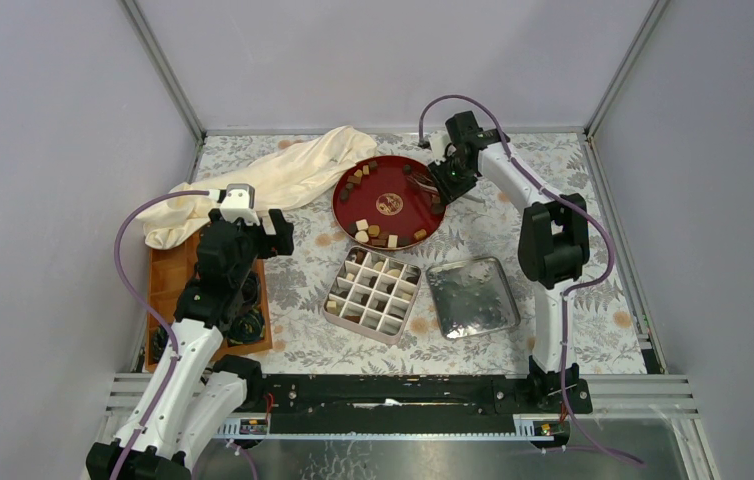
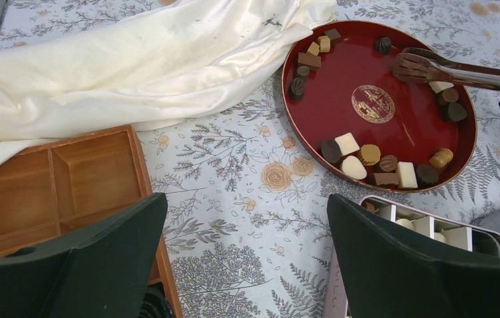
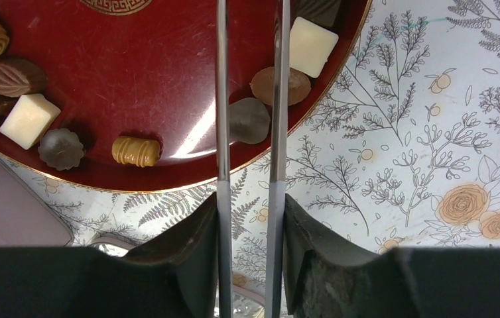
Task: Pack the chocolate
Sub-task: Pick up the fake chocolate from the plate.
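Observation:
The chocolate (image 1: 373,236) lies as several small brown, tan and white pieces on a round red tray (image 1: 400,180). It also shows in the left wrist view (image 2: 360,156) and the right wrist view (image 3: 28,119). My right gripper (image 1: 450,175) (image 3: 250,205) is shut on metal tongs (image 3: 221,99). The tong arms reach over the tray's right side (image 2: 426,66), slightly apart, with a dark round piece (image 3: 249,120) below them. The tong tips look empty. A divided box (image 1: 373,295) holds a few pieces. My left gripper (image 1: 278,232) (image 2: 244,205) is open and empty, left of the box.
A silver lid (image 1: 471,297) lies right of the box. A cream cloth (image 1: 283,175) is bunched at the back left, touching the red tray. A wooden tray (image 1: 165,280) with dark coiled rings (image 1: 243,325) sits under the left arm.

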Robot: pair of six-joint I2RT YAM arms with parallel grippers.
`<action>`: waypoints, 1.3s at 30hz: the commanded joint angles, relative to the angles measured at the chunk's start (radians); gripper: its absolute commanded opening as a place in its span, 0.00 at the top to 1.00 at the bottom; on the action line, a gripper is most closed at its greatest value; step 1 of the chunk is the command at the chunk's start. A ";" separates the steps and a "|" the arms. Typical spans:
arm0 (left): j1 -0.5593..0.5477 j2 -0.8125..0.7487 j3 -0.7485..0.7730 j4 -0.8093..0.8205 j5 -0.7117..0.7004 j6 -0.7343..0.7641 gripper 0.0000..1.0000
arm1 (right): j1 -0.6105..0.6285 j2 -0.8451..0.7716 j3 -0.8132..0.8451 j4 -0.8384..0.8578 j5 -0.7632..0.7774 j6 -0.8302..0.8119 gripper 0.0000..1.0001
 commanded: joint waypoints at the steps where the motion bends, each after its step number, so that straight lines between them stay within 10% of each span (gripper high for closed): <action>1: -0.006 -0.008 -0.008 0.042 0.005 0.016 0.01 | 0.006 -0.002 0.056 -0.005 0.003 0.000 0.66; 16: -0.006 -0.013 -0.006 0.041 0.008 0.018 0.01 | 0.003 -0.337 -0.222 0.089 -0.126 -0.043 0.99; 28: -0.006 -0.013 -0.010 0.047 0.026 0.019 0.01 | 0.003 -0.805 -0.655 0.113 -0.657 -0.254 0.99; 39: -0.006 -0.005 -0.013 0.050 0.028 0.021 0.01 | 0.004 -0.905 -0.813 0.087 -0.843 -0.370 0.97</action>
